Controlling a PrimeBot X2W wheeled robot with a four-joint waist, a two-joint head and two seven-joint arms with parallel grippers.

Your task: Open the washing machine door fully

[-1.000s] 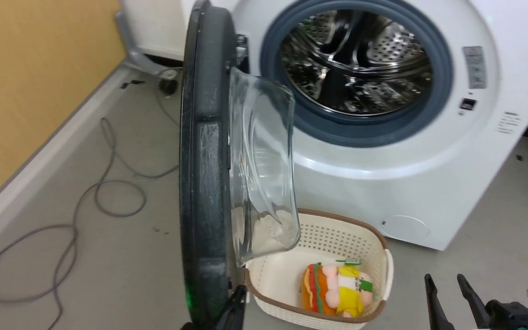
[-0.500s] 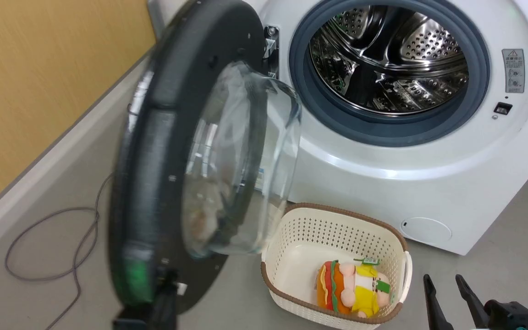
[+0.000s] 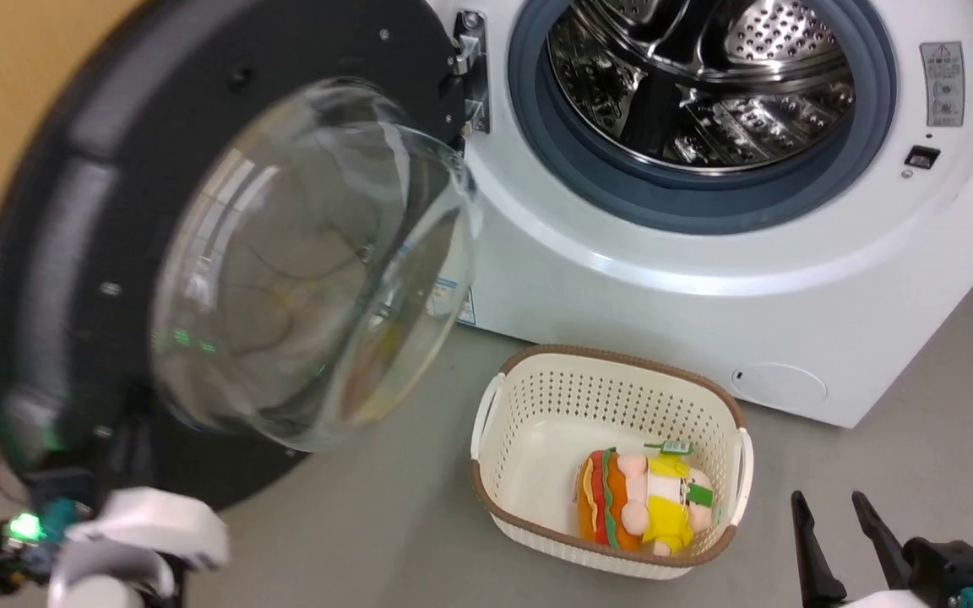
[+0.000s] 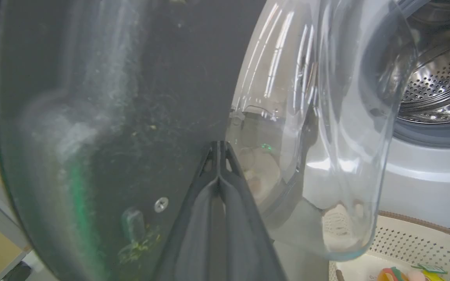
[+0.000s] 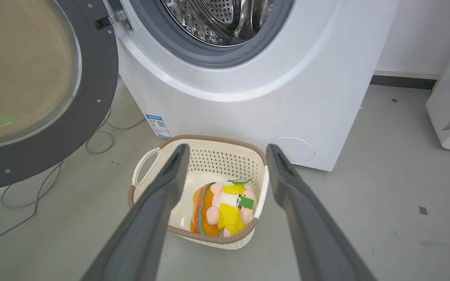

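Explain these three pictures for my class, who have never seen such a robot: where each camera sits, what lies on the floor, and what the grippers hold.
A wheeled, two-armed robot took them. The head view looks down from its head; each wrist view looks along one arm's two dark fingers. The washing machine stands with its round black door swung wide. The left gripper is shut on nothing, tips at the door's inner face. The right gripper is open and empty. On the floor sit a cream basket holding a plush toy, and a loose cable.
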